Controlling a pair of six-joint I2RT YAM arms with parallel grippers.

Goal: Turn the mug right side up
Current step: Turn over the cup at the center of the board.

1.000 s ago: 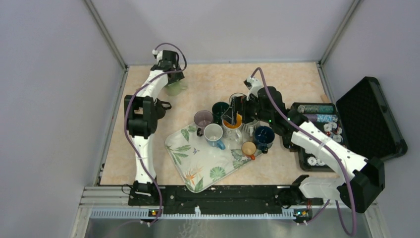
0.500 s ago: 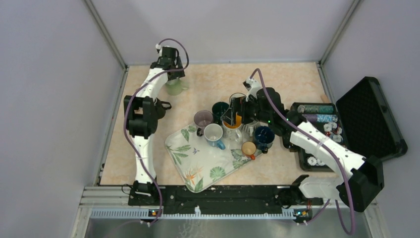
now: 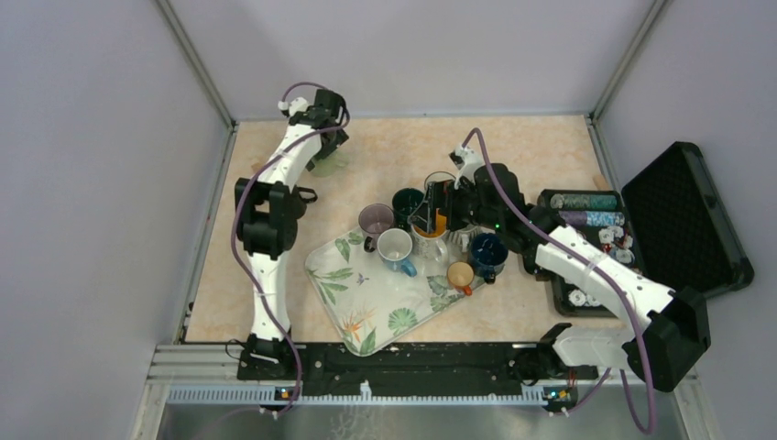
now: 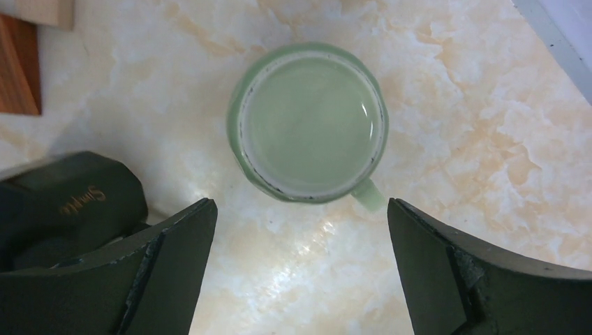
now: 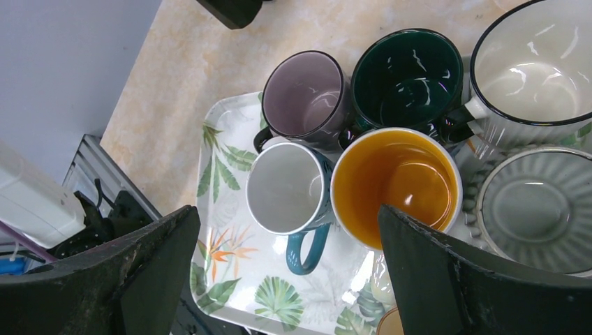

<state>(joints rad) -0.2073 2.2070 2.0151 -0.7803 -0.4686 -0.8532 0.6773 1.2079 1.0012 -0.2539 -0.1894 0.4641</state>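
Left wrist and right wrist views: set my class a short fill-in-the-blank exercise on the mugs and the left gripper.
1. The mug below the left gripper is pale ___.
2. The left gripper's jaws stand ___, touching nothing.
3. The teal-handled mug stands on the leaf-patterned ___.
Missing words: green; open; tray.

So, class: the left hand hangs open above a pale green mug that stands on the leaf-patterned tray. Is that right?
Not quite. The pale green mug stands on the bare marbled table, apart from the leaf-patterned tray, as the top external view shows. The left hand does hang open above it.
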